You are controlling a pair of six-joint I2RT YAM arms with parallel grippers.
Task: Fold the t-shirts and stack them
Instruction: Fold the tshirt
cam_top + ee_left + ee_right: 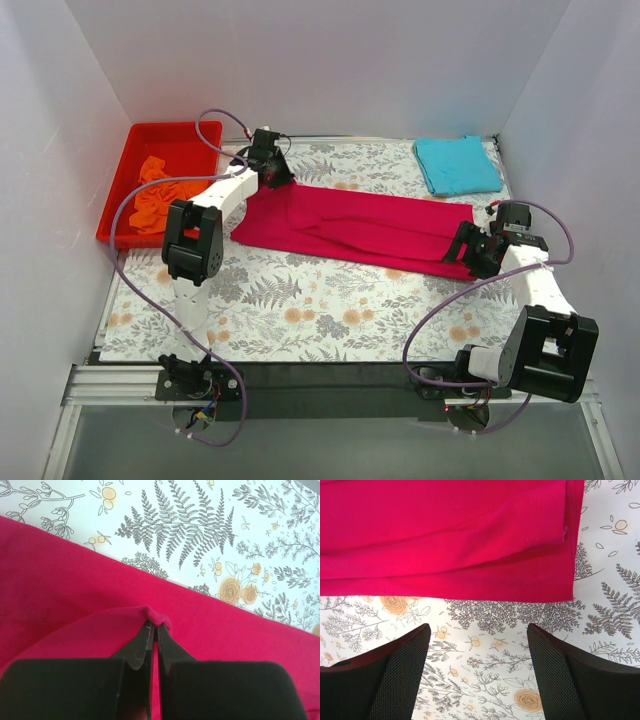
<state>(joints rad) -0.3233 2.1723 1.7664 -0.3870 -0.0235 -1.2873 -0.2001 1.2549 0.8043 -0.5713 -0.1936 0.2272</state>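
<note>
The crimson-pink t-shirt [360,228] lies in a long, folded band slanting across the middle of the tabletop [320,310], its soft matte knit showing shallow ridges and overlapping layers. In the right wrist view its near end is a straight hem with a double row of stitching, one layer stepped back from the one beneath. The left hand [153,626] is closed on a small raised pinch of this cloth at the far left end, with the black fingers pressed together and the fabric peaking over their tips. The right hand [477,630] hovers just off the shirt's near right end, its mesh-textured fingers spread wide over bare tabletop. The tabletop is pale, printed with grey ferns and orange flowers. A turquoise t-shirt [457,164] sits folded flat at the far right corner. An orange t-shirt [158,195] lies crumpled in the glossy red plastic bin [175,135] at the far left.
</note>
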